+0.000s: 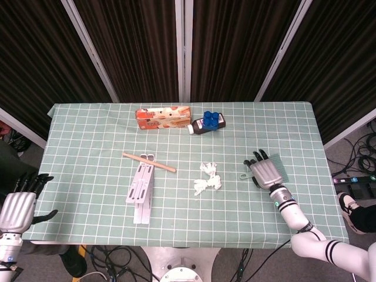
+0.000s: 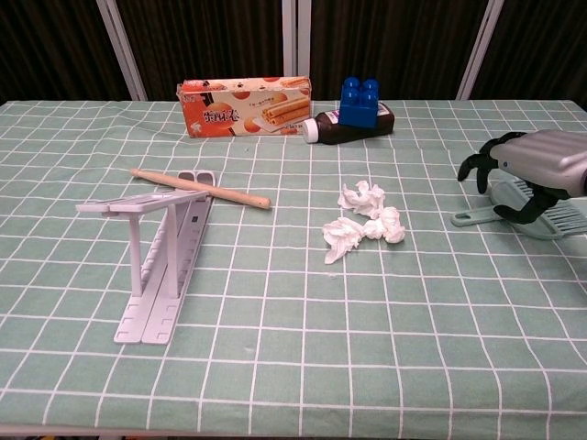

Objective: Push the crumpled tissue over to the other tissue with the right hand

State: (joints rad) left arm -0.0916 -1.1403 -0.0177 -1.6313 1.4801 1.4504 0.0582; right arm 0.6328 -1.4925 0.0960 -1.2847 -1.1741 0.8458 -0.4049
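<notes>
Head view: crumpled tissue (image 1: 201, 186) touching other tissue (image 1: 207, 169), mid-desk (image 1: 88, 129). Right hand (image 1: 265, 173) well right of both, over a pale green dustpan (image 1: 281, 170); hold uncertain. Left hand (image 1: 16, 207) off-desk, fingers apart, empty.

Chest view: right hand (image 2: 537, 168) curled over dustpan (image 2: 550, 215), which lies flat on the desk.

Overhead head view; low frontal chest view.
</notes>
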